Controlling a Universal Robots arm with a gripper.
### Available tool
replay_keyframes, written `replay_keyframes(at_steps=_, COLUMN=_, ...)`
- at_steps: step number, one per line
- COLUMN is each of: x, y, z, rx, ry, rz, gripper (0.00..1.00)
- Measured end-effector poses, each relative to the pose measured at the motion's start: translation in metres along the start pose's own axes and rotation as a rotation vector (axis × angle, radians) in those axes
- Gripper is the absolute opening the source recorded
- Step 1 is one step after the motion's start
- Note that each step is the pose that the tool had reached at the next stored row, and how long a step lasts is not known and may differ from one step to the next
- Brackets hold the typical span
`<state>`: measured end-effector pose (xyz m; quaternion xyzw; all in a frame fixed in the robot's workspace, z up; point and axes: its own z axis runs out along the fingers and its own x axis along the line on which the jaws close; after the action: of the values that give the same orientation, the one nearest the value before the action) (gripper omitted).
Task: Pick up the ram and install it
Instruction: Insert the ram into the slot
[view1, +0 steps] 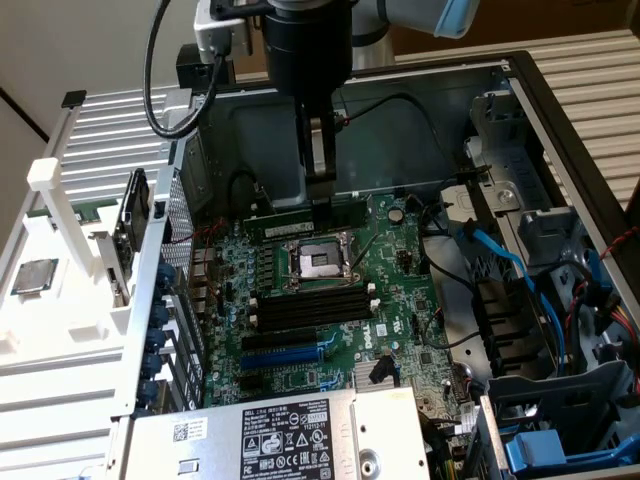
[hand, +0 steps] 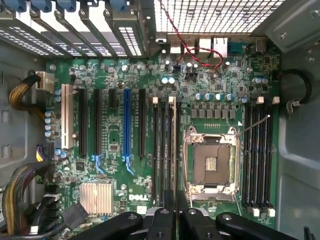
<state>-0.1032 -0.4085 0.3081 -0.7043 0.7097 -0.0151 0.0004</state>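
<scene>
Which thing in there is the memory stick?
Start at the open computer case and its big green board. Just beyond the square socket, the gripper pinches the memory stick: a thin green strip, unlike the black slots nearby.

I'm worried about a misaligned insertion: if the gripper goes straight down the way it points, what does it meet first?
Probably the black memory slots between the processor socket and the blue slot. The ram, held in the gripper, would touch them first. Its height above them is unclear.
</scene>
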Motion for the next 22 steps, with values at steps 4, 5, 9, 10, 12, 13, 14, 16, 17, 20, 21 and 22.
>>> replay_keyframes(at_steps=4, x=0.002, y=-0.0044, z=0.012, rx=-0.0028, ry=-0.0053, rz=0.011, gripper=0.13)
replay_keyframes(at_steps=5, x=0.003, y=-0.0044, z=0.0129, rx=-0.0036, ry=-0.0064, rz=0.012, gripper=0.13)
replay_keyframes(at_steps=9, x=0.004, y=-0.0046, z=0.0187, rx=-0.0122, ry=-0.0098, rz=0.027, gripper=0.13)
replay_keyframes(at_steps=10, x=0.004, y=-0.0046, z=0.0187, rx=-0.0134, ry=-0.0096, rz=0.028, gripper=0.13)
replay_keyframes(at_steps=12, x=0.006, y=-0.0046, z=0.0194, rx=-0.0136, ry=-0.0122, rz=0.03, gripper=0.13)
replay_keyframes(at_steps=13, x=0.006, y=-0.0047, z=0.0204, rx=-0.0136, ry=-0.014, rz=0.029, gripper=0.13)
replay_keyframes(at_steps=14, x=0.006, y=-0.0047, z=0.0217, rx=-0.0138, ry=-0.0154, rz=0.029, gripper=0.13)
replay_keyframes(at_steps=16, x=0.006, y=-0.0046, z=0.0225, rx=-0.0139, ry=-0.016, rz=0.029, gripper=0.13)
replay_keyframes(at_steps=17, x=0.006, y=-0.0047, z=0.0227, rx=-0.0138, ry=-0.0162, rz=0.029, gripper=0.13)
replay_keyframes(at_steps=20, x=0.006, y=-0.0047, z=0.0227, rx=-0.0138, ry=-0.0162, rz=0.029, gripper=0.13)
replay_keyframes(at_steps=21, x=0.006, y=-0.0046, z=0.0228, rx=-0.0133, ry=-0.0166, rz=0.029, gripper=0.13)
replay_keyframes(at_steps=22, x=0.006, y=-0.0045, z=0.0228, rx=-0.0133, ry=-0.0165, rz=0.029, gripper=0.13)
